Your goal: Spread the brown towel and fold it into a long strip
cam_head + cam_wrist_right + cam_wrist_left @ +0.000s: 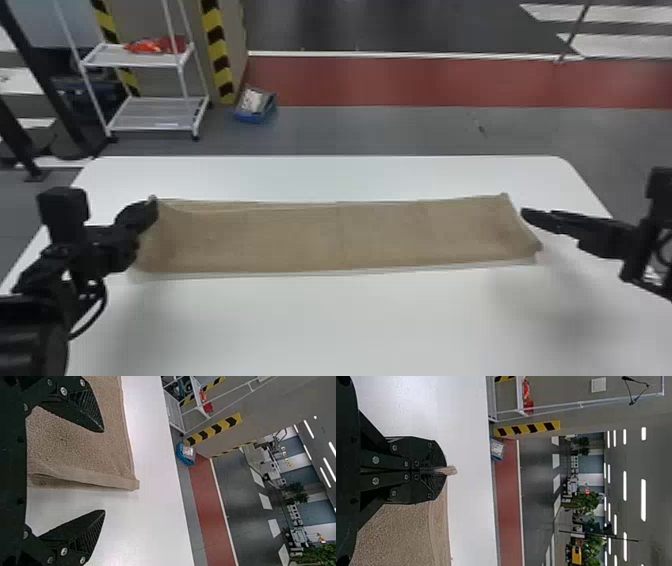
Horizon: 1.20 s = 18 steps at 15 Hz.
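L gripper (151, 204) is pinching towel (340, 235) at far L corner. R gripper (525, 215) (fingers wide) is hovering nr R end

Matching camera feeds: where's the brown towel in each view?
Head view: brown towel, strip across the white table.
Left wrist view: near corner clamped in left gripper, rest alongside.
Right wrist view: other end, corner just beyond open right gripper.
Shared landmark: blue box by red floor strip.
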{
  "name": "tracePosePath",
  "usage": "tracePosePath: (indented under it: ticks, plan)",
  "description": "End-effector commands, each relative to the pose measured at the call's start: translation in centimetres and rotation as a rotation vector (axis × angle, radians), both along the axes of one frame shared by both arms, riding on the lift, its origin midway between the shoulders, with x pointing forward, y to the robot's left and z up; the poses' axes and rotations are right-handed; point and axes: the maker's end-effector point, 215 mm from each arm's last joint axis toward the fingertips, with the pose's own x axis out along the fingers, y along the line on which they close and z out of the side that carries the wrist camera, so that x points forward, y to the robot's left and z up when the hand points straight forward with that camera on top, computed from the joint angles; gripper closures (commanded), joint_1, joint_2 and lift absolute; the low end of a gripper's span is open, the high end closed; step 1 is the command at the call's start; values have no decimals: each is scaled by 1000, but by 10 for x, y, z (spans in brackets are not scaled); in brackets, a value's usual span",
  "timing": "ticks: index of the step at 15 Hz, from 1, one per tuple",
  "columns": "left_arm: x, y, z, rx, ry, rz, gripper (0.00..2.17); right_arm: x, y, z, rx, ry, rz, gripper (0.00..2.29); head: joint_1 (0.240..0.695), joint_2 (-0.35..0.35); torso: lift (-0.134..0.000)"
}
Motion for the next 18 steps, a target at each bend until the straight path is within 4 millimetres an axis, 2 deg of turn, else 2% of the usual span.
tracePosePath:
  ticks: [1,4,7,11,18]
  plan:
    - [-1,0,13,-19,-44,-2,1177,16,7,8,-31,-52,7,188,695,-27,-123]
    - [-2,-1,14,-17,-48,-5,1177,42,22,13,-89,-115,24,218,695,-21,-123]
    - [-6,0,12,-15,-48,-4,1177,63,36,9,-176,-176,0,346,695,-11,-123]
    - [-8,2,9,-12,-43,-2,1177,68,55,-18,-267,-140,21,414,695,11,-123]
    - [-8,5,7,-7,-42,0,1177,68,31,-32,-352,-104,-54,414,695,12,-123]
